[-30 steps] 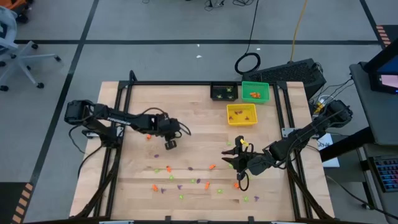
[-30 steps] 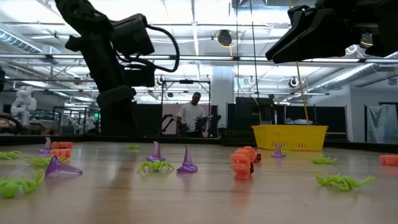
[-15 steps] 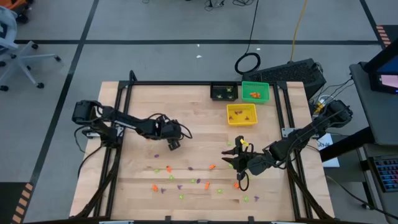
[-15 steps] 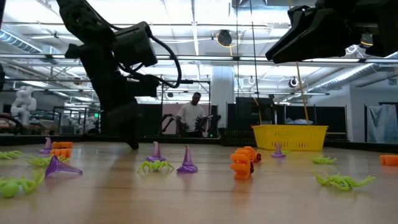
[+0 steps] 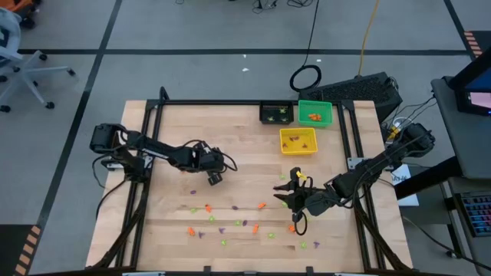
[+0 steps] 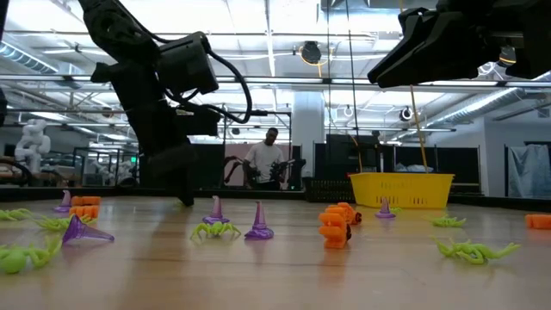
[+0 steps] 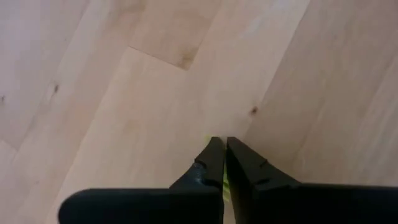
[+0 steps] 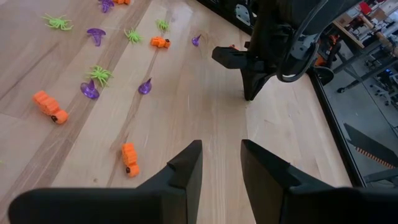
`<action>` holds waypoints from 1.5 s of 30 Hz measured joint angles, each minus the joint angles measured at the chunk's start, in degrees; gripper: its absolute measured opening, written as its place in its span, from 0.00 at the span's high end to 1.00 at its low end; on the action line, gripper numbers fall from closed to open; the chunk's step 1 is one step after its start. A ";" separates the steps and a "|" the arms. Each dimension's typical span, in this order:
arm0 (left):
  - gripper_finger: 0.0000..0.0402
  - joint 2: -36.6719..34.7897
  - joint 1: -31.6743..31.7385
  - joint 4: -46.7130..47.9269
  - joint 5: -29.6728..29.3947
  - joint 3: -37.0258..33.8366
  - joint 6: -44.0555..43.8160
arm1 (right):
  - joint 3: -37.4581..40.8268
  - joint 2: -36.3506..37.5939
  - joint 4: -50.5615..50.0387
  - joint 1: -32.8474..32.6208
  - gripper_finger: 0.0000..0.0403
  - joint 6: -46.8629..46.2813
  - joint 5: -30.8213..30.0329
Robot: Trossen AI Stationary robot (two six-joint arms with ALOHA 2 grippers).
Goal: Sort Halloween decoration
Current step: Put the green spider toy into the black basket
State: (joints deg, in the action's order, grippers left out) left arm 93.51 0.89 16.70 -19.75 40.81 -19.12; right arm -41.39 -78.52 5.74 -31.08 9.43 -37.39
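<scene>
Pinching a sliver of light green between shut fingers, our left gripper stood tip-down on the table; we judged a straight lift safest. Our right gripper hovered apart, fingers parted, empty, above scattered trinkets, the bins beyond. We read no labels.

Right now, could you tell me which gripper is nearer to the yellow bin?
Right. The right gripper hovers just below the yellow bin in the high view, while the left gripper sits farther off, toward the table's middle-left.
</scene>
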 joint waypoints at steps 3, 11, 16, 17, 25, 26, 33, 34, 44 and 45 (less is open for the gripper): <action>1.00 -0.37 0.00 0.06 0.20 -0.04 0.03 | 0.00 0.00 0.00 0.01 0.76 0.02 0.00; 1.00 -6.53 -2.99 0.88 1.60 -0.30 -0.89 | 0.01 -0.01 -0.02 0.00 0.76 0.02 0.00; 1.00 -9.00 -4.99 0.92 1.04 -0.32 -1.44 | 0.01 -0.01 0.00 0.01 0.76 0.01 0.00; 1.00 -9.22 -5.36 0.48 0.95 -0.30 -1.47 | 0.02 -0.02 0.00 0.01 0.76 0.01 0.00; 1.00 -9.25 -7.37 -9.54 1.54 -0.25 1.60 | 0.00 -0.01 0.00 0.01 0.76 0.01 0.00; 1.00 -9.25 -7.46 -11.96 1.79 -0.25 2.63 | 0.01 -0.02 0.00 0.01 0.76 0.01 0.00; 1.00 -9.27 -6.51 -29.03 7.27 -0.21 10.69 | 0.00 -0.02 0.00 0.01 0.76 -1.38 0.00; 1.00 -9.27 -6.00 -31.60 8.80 -0.21 11.55 | 0.00 -0.01 0.00 0.01 0.76 -1.84 0.00; 1.00 -9.29 0.34 -49.90 23.28 -0.19 10.85 | 0.01 -0.02 -0.04 0.01 0.76 -7.35 0.15; 1.00 -9.29 1.14 -50.91 24.29 -0.19 10.30 | 0.01 -0.02 -0.04 0.01 0.76 -7.75 0.17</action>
State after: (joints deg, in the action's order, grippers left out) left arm 84.23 2.02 -34.21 4.54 40.62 -8.82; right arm -41.38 -78.54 5.69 -31.07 1.69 -37.22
